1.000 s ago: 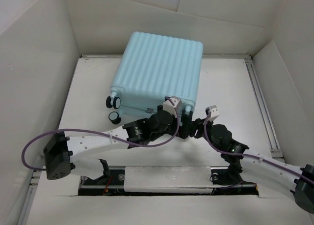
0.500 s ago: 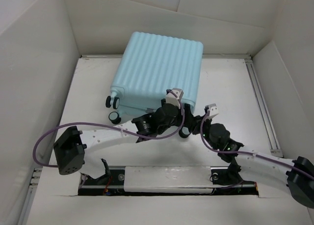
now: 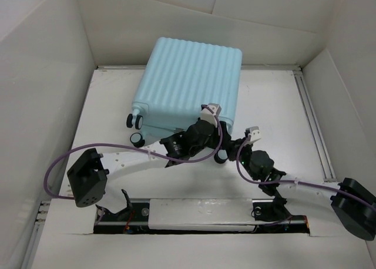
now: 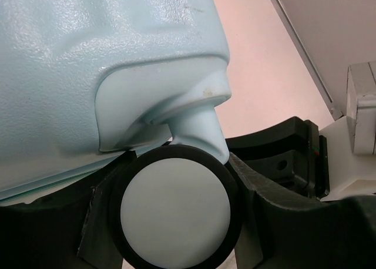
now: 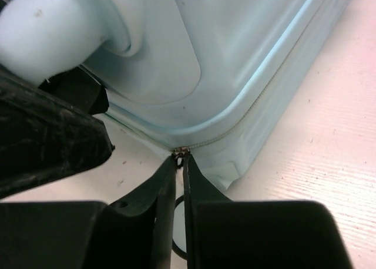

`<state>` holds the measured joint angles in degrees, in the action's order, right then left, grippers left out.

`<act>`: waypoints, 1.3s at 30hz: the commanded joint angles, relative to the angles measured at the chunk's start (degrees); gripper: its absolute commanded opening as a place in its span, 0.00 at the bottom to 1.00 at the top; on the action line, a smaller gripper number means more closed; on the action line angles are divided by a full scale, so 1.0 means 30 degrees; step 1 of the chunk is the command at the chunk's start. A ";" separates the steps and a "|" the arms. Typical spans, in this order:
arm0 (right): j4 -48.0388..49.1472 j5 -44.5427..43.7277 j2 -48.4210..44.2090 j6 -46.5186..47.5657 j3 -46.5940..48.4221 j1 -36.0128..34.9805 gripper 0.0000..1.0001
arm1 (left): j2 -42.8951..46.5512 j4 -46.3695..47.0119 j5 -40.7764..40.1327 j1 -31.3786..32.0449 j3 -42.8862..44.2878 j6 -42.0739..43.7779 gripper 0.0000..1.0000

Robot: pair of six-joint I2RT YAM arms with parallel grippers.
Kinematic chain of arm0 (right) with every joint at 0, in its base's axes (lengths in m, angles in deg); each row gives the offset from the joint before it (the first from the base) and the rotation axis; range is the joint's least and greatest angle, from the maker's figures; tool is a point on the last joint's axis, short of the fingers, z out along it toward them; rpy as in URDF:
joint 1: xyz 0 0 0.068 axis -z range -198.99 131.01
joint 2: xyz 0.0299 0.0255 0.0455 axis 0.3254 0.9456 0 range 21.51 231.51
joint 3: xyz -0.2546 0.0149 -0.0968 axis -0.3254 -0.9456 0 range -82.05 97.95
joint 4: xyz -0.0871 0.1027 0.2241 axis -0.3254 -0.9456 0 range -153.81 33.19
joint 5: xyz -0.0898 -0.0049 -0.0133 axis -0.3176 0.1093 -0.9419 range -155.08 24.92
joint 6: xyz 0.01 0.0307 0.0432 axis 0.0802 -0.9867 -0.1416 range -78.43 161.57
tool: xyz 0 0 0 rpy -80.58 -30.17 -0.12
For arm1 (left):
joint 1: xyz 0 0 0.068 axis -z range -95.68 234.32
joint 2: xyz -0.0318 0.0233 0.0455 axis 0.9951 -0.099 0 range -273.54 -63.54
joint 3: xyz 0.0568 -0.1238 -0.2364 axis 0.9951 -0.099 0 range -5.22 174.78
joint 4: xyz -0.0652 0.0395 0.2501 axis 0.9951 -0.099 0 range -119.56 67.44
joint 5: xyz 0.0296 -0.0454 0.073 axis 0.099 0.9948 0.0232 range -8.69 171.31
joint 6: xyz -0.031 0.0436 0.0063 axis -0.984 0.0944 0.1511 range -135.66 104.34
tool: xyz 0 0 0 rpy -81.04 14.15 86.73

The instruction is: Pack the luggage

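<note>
The luggage [image 3: 188, 84] is a pale aqua ribbed suitcase lying flat and closed on the table. My left gripper [image 3: 220, 153] is at its near right corner. In the left wrist view the gripper [image 4: 176, 222] is shut on a black-and-white caster wheel [image 4: 175, 205], with a finger [image 4: 261, 192] on each side. My right gripper [image 3: 235, 150] is just right of it. In the right wrist view its jaws [image 5: 180, 162] are pressed together on the zipper pull [image 5: 181, 152] at the corner seam of the luggage [image 5: 205, 57].
White walls stand close on the left [image 3: 41, 93], back and right [image 3: 346, 98]. Two more caster wheels [image 3: 138, 131] stick out at the suitcase's near left corner. The left gripper's black finger [image 5: 47, 145] fills the left of the right wrist view.
Both arms have pushed in towards the suitcase's near right corner. The left wrist moved a little away from the bases and its elbow swung right. The right elbow came further into view.
</note>
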<state>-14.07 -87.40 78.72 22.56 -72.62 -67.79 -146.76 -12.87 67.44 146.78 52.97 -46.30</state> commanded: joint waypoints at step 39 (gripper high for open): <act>1.1001 -0.2102 0.4602 -0.2337 -0.0300 -0.3388 0.00 | -0.0997 0.4120 0.7137 -0.0660 0.3744 -0.2062 0.00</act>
<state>4.21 -95.80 92.49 19.74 -73.69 -72.18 -149.39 -14.31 76.62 143.61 56.52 -48.26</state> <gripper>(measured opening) 0.017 0.509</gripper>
